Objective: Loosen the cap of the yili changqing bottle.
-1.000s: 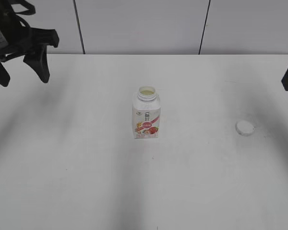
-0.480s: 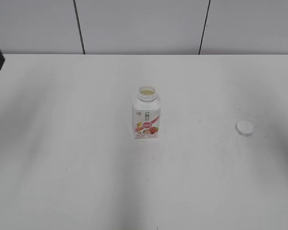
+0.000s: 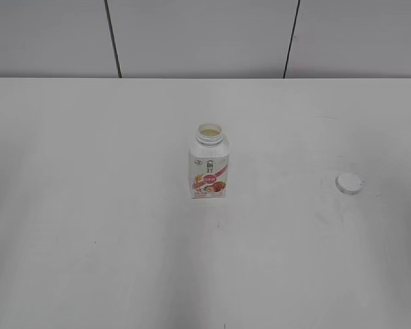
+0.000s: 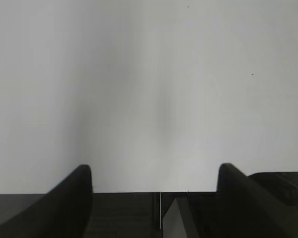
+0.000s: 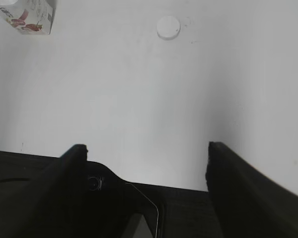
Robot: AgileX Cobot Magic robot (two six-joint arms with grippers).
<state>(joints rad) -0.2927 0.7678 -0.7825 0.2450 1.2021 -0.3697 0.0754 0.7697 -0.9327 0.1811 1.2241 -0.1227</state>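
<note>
The yili changqing bottle [image 3: 209, 166] stands upright in the middle of the white table, its wide neck open and uncapped. Its lower corner shows at the top left of the right wrist view [image 5: 27, 15]. The white cap [image 3: 349, 183] lies flat on the table to the bottle's right, apart from it; it also shows in the right wrist view [image 5: 168, 27]. Neither gripper shows in the exterior view. My left gripper [image 4: 155, 171] is open and empty over bare table. My right gripper [image 5: 145, 148] is open and empty, well short of the cap.
The white table [image 3: 96, 205] ends at a grey panelled wall [image 3: 198, 34] at the back. A dark edge below the table's near rim shows in both wrist views.
Both arms have drawn back out of the exterior view, the left one to the left, the right one to the right. The bottle and the cap have not moved.
</note>
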